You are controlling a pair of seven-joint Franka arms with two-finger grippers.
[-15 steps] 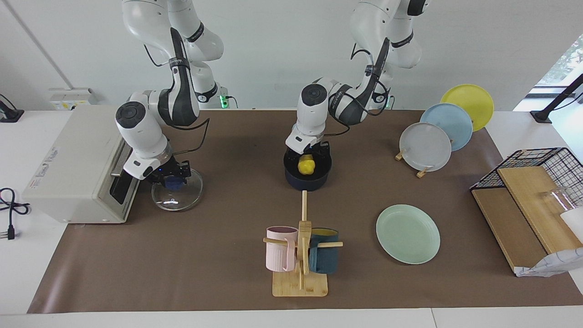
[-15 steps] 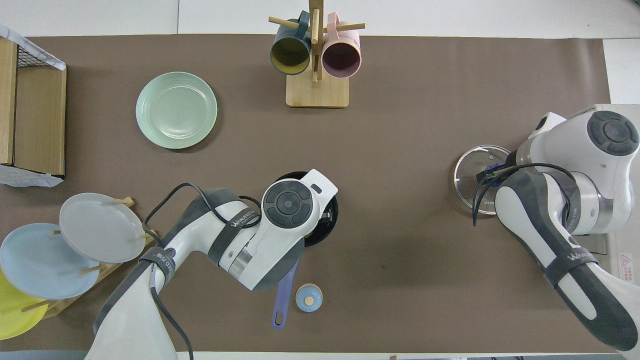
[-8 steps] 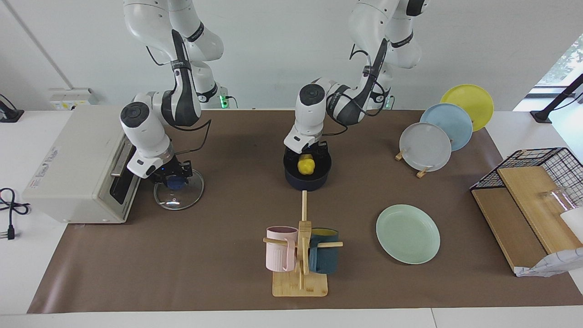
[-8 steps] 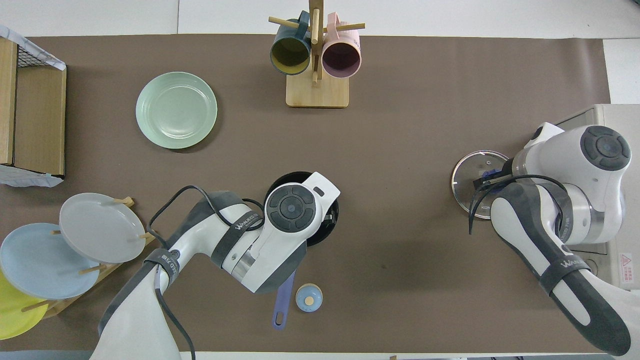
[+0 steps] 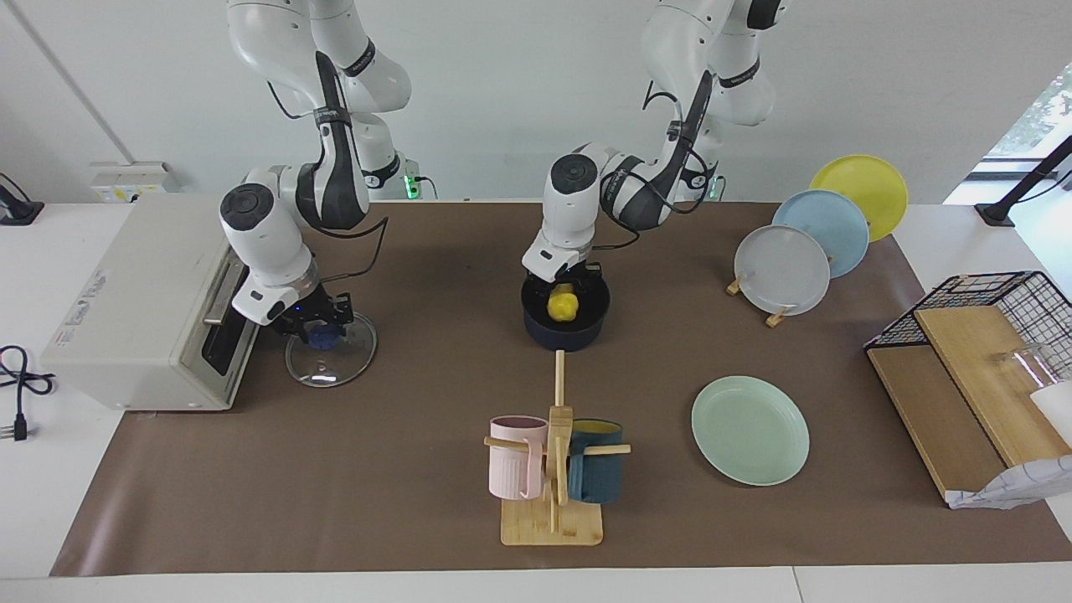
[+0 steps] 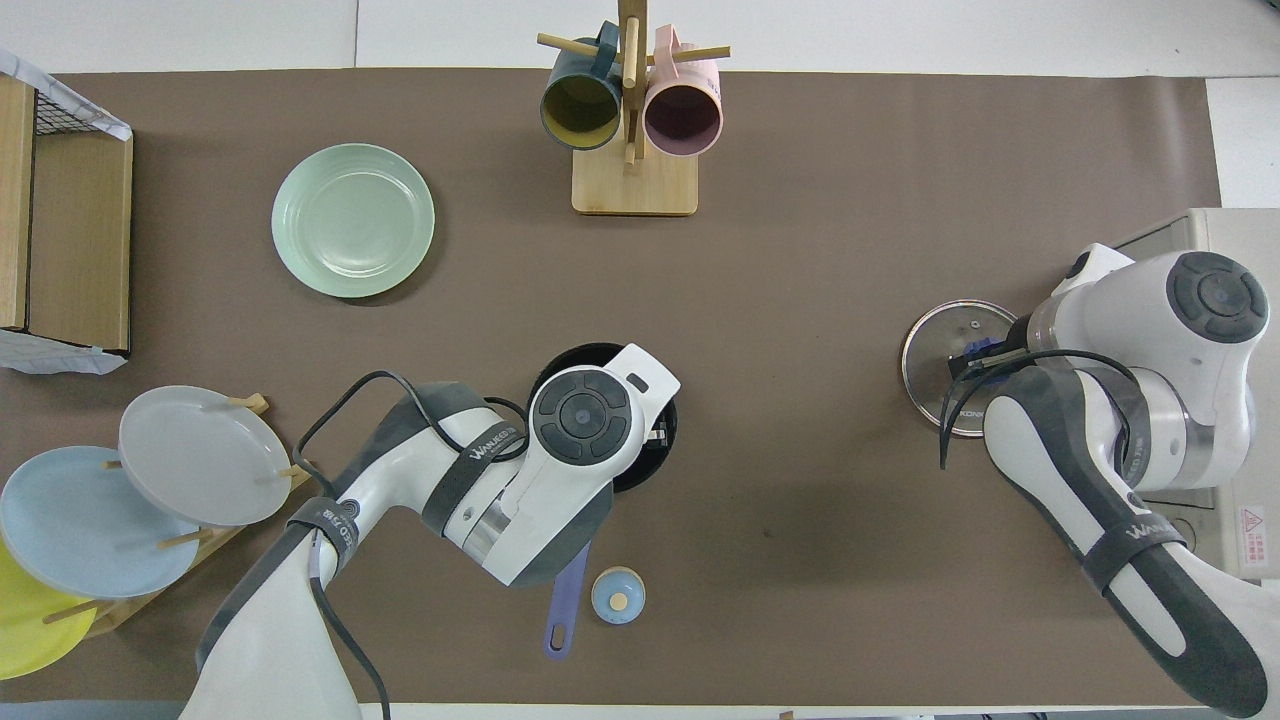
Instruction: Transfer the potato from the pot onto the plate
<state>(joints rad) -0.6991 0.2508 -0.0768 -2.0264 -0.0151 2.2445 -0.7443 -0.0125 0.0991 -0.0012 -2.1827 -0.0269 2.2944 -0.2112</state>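
In the pot: the potato (image 5: pixel 563 305) sits inside, yellow against the black interior, right under the left gripper.
Left gripper (image 5: pixel 569 281): down in the pot mouth, fingers closed onto the top of the potato; the potato has not left the pot.
Pot (image 5: pixel 536 332): navy, mid-table, close to the robots; its blue handle (image 6: pixel 566 608) points toward the robots' edge, and the left wrist covers most of it from overhead.
Plate (image 5: pixel 749 430): mint green, bare, farther from the robots than the pot and toward the left arm's end; well apart from the pot.
Right gripper (image 5: pixel 321 325): at the right arm's end, low over the blue knob (image 5: pixel 322 337) of a glass lid (image 5: pixel 332 360), fingers spread either side of the knob rather than clamped on it.
Lid: flat on the mat just beside the toaster oven (image 5: pixel 138 306).
Mug rack (image 5: pixel 554 469): between pot and the table's outer edge, holding a pink and a teal mug.
Small blue disc (image 6: pixel 618 596): beside the pot handle.
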